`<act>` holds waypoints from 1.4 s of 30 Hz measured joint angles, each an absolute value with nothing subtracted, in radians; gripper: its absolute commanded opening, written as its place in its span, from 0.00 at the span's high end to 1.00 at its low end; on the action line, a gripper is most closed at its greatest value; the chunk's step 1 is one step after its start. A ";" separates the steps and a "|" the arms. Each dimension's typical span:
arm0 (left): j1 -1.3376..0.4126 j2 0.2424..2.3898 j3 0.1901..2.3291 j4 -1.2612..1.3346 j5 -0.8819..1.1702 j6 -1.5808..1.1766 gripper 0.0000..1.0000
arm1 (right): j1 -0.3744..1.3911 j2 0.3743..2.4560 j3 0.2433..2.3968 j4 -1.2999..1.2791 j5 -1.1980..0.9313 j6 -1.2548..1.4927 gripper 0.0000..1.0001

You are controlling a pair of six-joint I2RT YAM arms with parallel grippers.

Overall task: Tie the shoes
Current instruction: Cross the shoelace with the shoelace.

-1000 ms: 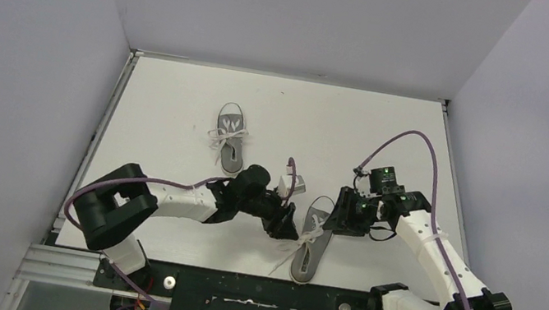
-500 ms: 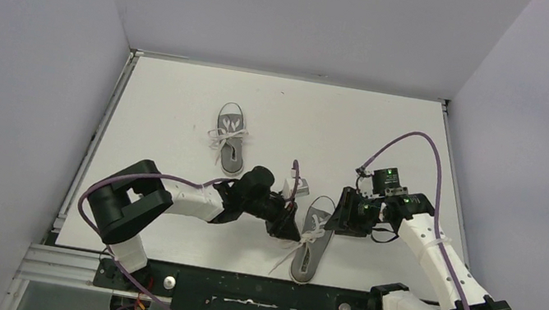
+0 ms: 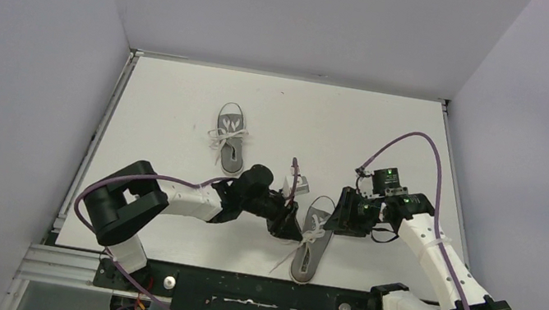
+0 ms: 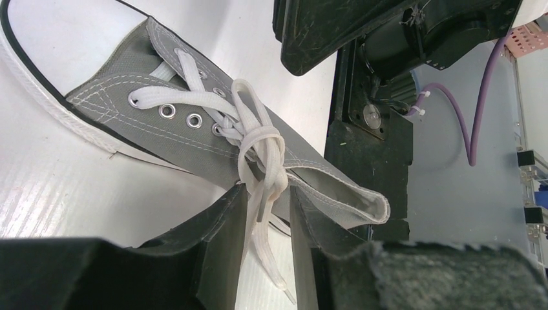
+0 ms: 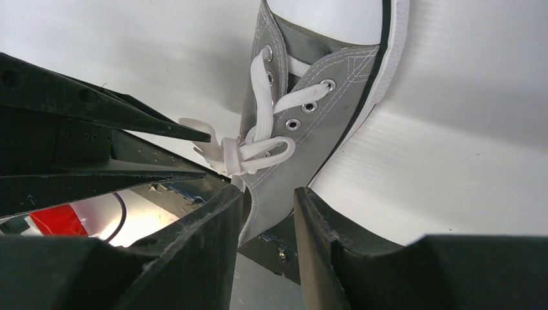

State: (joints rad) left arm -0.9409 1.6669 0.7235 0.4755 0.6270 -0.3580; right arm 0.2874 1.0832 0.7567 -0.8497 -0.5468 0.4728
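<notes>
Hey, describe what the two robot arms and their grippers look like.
The left arm and right arm share white link shells and black joint housings. A purple cable loops off each. Small green lights glow by the right wrist. The gripper fingers are black, flat, scuffed wedges.

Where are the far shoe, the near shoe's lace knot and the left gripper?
far shoe (image 3: 229,140): top view, on its laced middle.
lace knot (image 4: 266,145): left wrist view, on the wrapped white strands.
left gripper (image 4: 266,196): left wrist view, midway between its fingertips.
</notes>
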 measured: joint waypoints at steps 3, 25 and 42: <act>-0.941 1.667 0.724 0.477 0.631 -0.358 0.75 | 0.287 1.083 0.757 -0.850 -0.548 0.474 0.64; -0.927 1.695 0.725 0.567 0.661 -0.408 0.80 | 0.287 1.080 0.756 -0.850 -0.550 0.482 0.64; -0.926 1.700 0.710 0.580 0.679 -0.414 1.00 | 0.287 1.080 0.735 -0.811 -0.605 0.499 0.52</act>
